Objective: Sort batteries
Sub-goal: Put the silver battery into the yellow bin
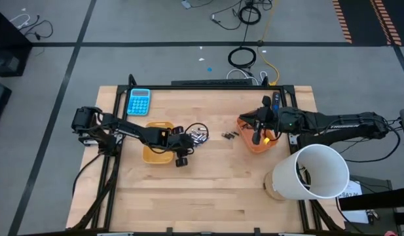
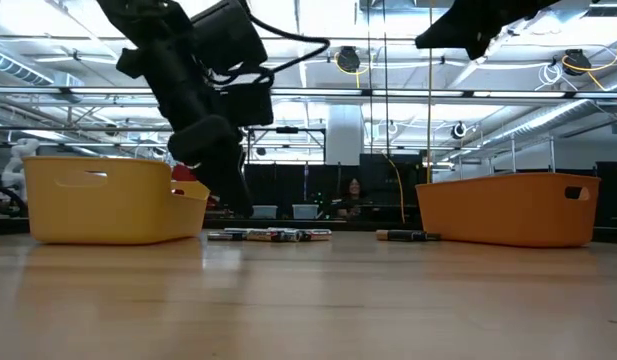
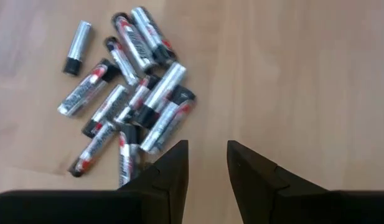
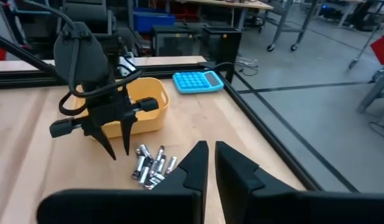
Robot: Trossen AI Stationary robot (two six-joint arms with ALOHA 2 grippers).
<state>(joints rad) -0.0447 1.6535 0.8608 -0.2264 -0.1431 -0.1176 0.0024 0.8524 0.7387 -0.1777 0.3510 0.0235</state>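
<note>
Batteries [image 3: 126, 93] are lying heaped at my left wrist view's upper left, so I am hovering my left gripper [image 3: 207, 163], fingers parted and empty, beside them, while my right gripper [image 4: 211, 155] is waiting pressed together over the orange tray [image 1: 246, 140].

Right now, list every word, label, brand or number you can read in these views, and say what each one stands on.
No text reads clearly in any view.
Batteries: printed labels with red and dark bands, too blurred to read.
Blue calculator: key markings too small to read.
White bucket: no lettering shows.
Paper slip at the table's edge: print too small to read.
</note>
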